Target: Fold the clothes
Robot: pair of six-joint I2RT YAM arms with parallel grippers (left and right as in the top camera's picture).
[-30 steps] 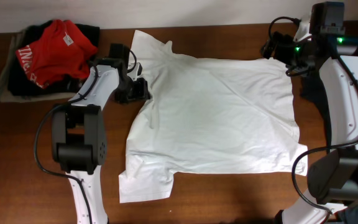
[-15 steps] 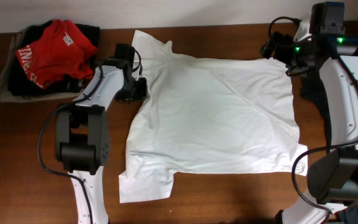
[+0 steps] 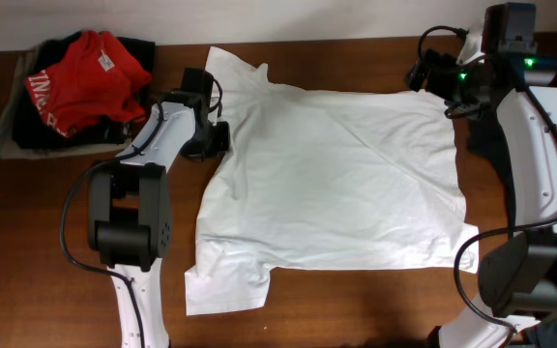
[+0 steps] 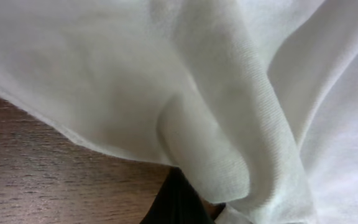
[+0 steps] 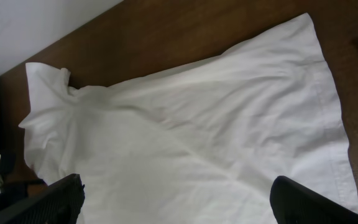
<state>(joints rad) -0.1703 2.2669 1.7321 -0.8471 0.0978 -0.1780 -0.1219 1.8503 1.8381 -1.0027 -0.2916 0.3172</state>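
The white T-shirt [image 3: 337, 184] is spread flat across the middle of the wooden table [image 3: 356, 309]. A red garment [image 3: 85, 68] is heaped at the table's left. The shirt's left edge is pinched by the closed left gripper [image 3: 213, 135]; the right gripper [image 5: 179, 193] is held wide open, empty.

Plain white T-shirt [image 3: 337, 184], brown wood-grain table [image 3: 356, 309]

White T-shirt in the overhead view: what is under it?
Brown wooden table shows around the white T-shirt; the left gripper is shut on its edge. Whatever the cloth covers cannot be seen.
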